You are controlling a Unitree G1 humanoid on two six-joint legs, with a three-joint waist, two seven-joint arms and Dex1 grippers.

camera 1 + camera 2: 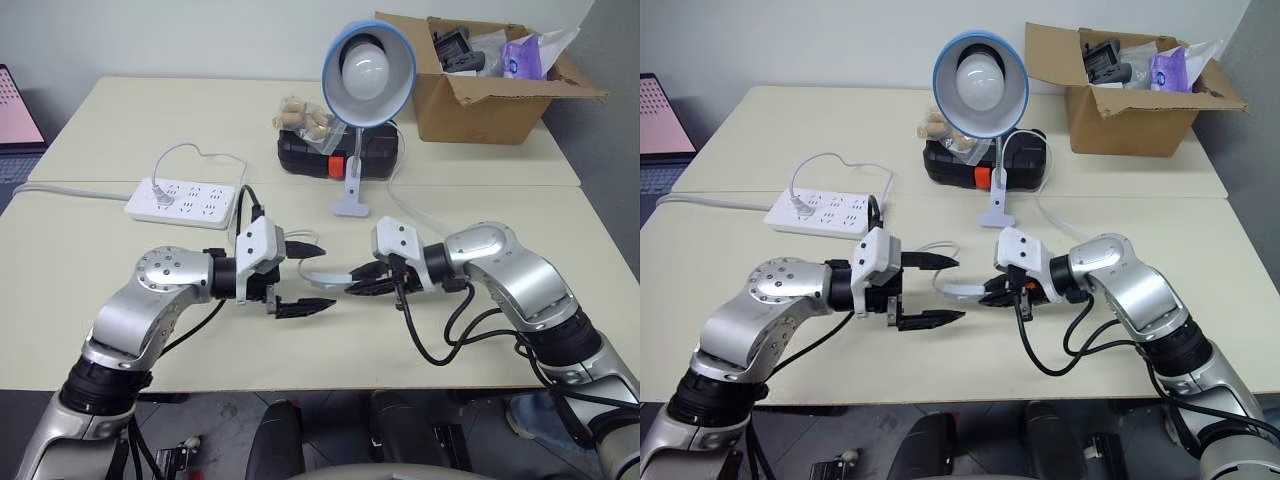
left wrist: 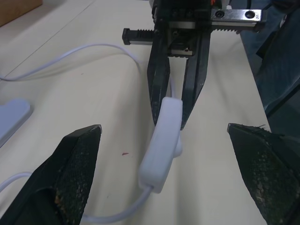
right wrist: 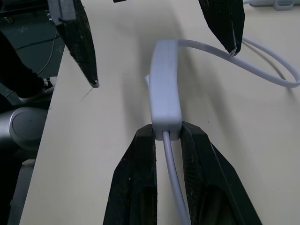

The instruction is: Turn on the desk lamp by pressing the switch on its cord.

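Observation:
The desk lamp point(image 1: 367, 65), a light-blue shade with a white globe bulb, stands on its small white base point(image 1: 352, 205) at mid-table. Its thin white cord point(image 1: 408, 212) runs down to the switch point(image 1: 322, 280), a flat white oblong held just above the table. My right gripper point(image 1: 350, 287) is shut on one end of the switch point(image 3: 165, 93), with the cord passing between its fingers point(image 3: 140, 178). My left gripper point(image 1: 325, 274) faces it, open, one finger point(image 2: 79, 159) on each side of the switch's free end point(image 2: 164, 145) without touching it.
A white power strip point(image 1: 185, 200) with a plug in it lies at the left. Behind the lamp sit a black case point(image 1: 310, 155) and small wooden pieces point(image 1: 300, 118). A cardboard box point(image 1: 480, 100) stands at the back right. More cord loops on the table point(image 2: 93, 49).

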